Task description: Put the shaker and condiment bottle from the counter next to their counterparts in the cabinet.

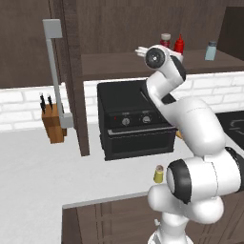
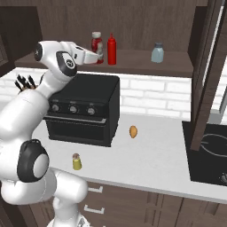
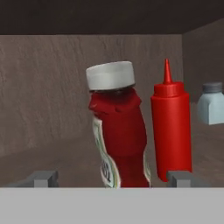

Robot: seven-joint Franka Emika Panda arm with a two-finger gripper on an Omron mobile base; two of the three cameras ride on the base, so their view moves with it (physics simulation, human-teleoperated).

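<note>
The condiment bottle (image 3: 118,131), tall and red with a white label and grey-white cap, stands on the cabinet shelf (image 2: 133,62) between the wide-apart fingers (image 3: 43,178) of my gripper (image 3: 111,178), which is open and not touching it. Right beside it stands the slim red squeeze bottle (image 3: 171,127), and farther right the pale blue shaker (image 3: 212,105). From the right base view the gripper (image 2: 96,57) reaches onto the shelf at the condiment bottle (image 2: 96,44). The yellow shaker (image 1: 158,174) (image 2: 77,162) stands on the counter (image 2: 150,155) near its front edge, in front of the oven.
A black toaster oven (image 2: 84,111) sits on the counter below the shelf. A knife block (image 1: 53,121) stands at the left, by the open cabinet door (image 1: 71,71) with its grey bar handle (image 1: 55,66). A small orange item (image 2: 133,131) lies right of the oven; a cooktop (image 2: 213,150) is at far right.
</note>
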